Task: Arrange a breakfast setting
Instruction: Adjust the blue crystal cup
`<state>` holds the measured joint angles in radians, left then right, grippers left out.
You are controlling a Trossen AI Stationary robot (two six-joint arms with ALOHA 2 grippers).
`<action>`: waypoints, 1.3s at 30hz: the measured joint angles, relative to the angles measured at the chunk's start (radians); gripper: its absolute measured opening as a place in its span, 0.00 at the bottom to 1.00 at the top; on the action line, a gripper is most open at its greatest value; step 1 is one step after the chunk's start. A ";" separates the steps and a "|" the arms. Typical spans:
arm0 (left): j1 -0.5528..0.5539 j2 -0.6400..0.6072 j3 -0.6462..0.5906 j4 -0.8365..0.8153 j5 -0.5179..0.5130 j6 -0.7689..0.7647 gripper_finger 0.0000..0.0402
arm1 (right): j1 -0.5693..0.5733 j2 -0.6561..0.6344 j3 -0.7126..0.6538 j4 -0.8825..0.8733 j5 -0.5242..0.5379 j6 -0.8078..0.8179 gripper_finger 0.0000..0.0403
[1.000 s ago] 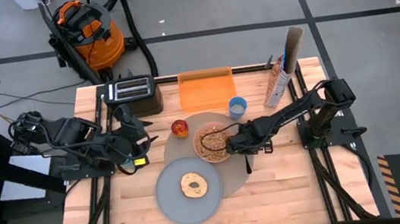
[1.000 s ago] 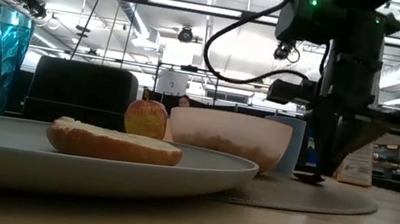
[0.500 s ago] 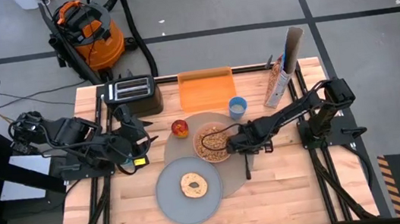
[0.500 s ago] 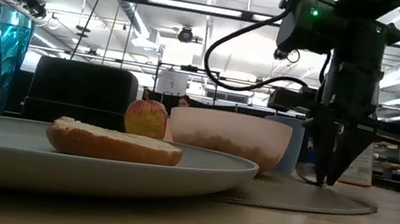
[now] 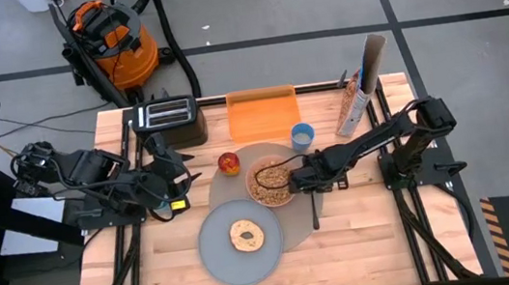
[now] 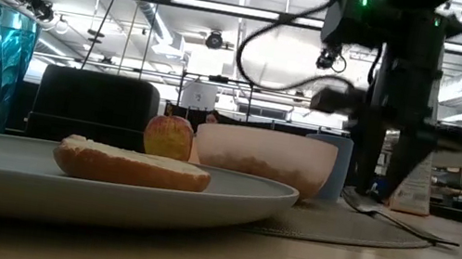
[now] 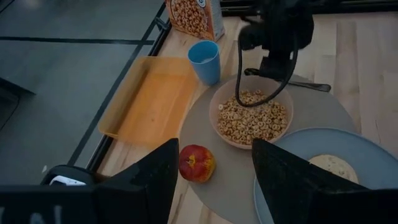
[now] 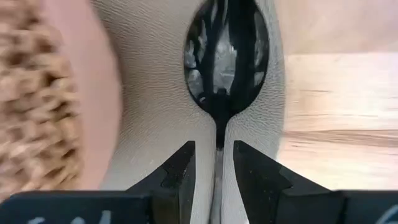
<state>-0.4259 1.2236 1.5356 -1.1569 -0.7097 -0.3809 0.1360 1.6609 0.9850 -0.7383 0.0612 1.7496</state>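
A: Where does the spoon (image 5: 315, 211) lie?

B: Flat on the table (image 5: 363, 236), at the right edge of the round mat (image 5: 295, 217). Its scoop rests on the mat beside the pink bowl (image 5: 268, 182), and its handle runs out over the bare wood toward the near edge of the table.

A: And the right gripper (image 5: 305, 177)?

B: It hangs just above the spoon's scoop end, close to the bowl's right side. In the right wrist view its fingers (image 8: 180, 169) stand a little apart on either side of the spoon's neck, with a narrow gap; the spoon lies loose between them, not pinched.

A: What is in the bowl?

B: Cereal rings. The bowl sits on the mat, toward its far right part.

A: The rest of the setting?

B: The grey plate (image 5: 220, 254) overlaps the mat's near left edge, and a bagel (image 5: 245, 235) lies on it. The apple (image 5: 228, 163) sits at the mat's far left edge. The light-blue cup (image 5: 302, 137) stands just past the mat's far edge, next to the orange board (image 5: 262, 114).

A: And the left arm?

B: The left gripper (image 5: 187, 175) waits near the table's left edge, apart from the apple. Its fingers (image 7: 152, 177) stand wide and hold nothing.

A: Anything else on the table?

B: A black toaster (image 5: 168, 120) at the far left corner and a cereal box (image 5: 355, 103) near the far right corner.
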 joint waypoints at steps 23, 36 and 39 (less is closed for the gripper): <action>-0.005 0.000 0.000 0.082 0.014 -0.052 0.52 | 0.066 -0.396 0.171 0.151 0.000 -1.457 0.21; -0.016 -0.054 -0.325 0.606 0.061 0.138 0.52 | -0.002 -0.426 -0.090 0.812 -0.221 -1.671 0.04; -0.016 -0.100 -0.392 0.667 0.104 0.137 0.52 | -0.001 -0.456 -0.127 0.821 -0.223 -1.664 0.03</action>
<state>-0.4424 1.1238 1.1433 -0.4900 -0.6055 -0.2441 0.1349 1.2052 0.8577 0.0832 -0.1619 0.0860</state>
